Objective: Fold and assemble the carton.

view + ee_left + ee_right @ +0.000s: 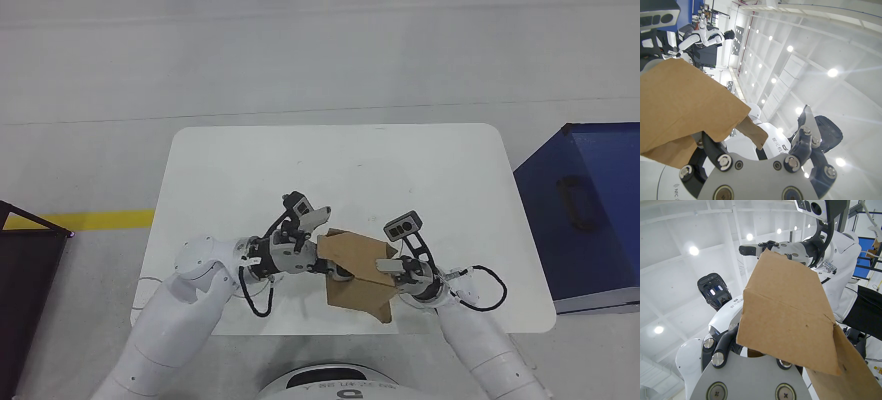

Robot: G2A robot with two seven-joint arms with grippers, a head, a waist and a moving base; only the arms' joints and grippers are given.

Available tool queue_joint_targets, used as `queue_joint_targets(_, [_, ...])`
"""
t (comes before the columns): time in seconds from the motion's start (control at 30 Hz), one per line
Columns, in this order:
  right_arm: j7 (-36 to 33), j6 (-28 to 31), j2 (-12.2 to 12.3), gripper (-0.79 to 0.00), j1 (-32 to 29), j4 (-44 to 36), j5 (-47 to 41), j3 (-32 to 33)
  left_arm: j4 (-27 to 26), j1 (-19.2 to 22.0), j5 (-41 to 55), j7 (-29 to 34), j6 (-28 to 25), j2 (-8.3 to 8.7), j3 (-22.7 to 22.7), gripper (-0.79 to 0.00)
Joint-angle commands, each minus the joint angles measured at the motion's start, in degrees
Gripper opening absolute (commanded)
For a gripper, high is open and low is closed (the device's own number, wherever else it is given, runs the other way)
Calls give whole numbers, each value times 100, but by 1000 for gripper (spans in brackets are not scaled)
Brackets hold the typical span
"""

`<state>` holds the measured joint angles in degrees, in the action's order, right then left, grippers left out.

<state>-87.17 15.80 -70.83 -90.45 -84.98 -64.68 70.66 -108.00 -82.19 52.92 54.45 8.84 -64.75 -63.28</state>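
Carton (785, 317), masking right claw (388, 268), left claw (757, 125) agape

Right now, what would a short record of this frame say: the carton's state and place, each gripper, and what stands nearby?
carton: brown carton, partly folded, flaps loose
place: between both grippers, over the near part of the white table
left gripper: left gripper open, at the carton's left end
right gripper: right gripper at the carton's right end, closed on the cardboard
nearby: blue bin beside the table
stage: not yet assembled

White table (340, 170) (rounded corners), standing on pale grey floor (300, 60)
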Motion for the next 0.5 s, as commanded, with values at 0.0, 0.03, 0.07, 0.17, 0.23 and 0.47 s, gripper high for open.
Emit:
queue_joint_targets(0.0, [-23, -3, 3, -785, -3, 17, -18, 23, 8, 9, 22, -64, -70, -2, -46, 0])
queue_joint_targets(0.03, [-38, 1, 5, -785, -6, 22, -29, 42, 8, 8, 48, -95, -104, 0, -94, 0])
queue_joint_targets(0.07, [-54, 1, 8, -785, -12, 28, -47, 61, 1, 0, 72, -113, -136, 4, -154, 0])
queue_joint_targets(0.17, [-83, -9, 15, -785, -28, 45, -95, 117, -69, -94, 152, -168, -235, 32, -419, 0])
queue_joint_targets(0.23, [-83, -13, 20, -785, -34, 43, -113, 147, -155, -195, 170, -172, -253, 58, -608, 0])
queue_joint_targets(0.47, [-83, -20, 22, -785, -25, 46, -157, 162, -336, -472, 245, -310, -426, 134, -1359, 0])
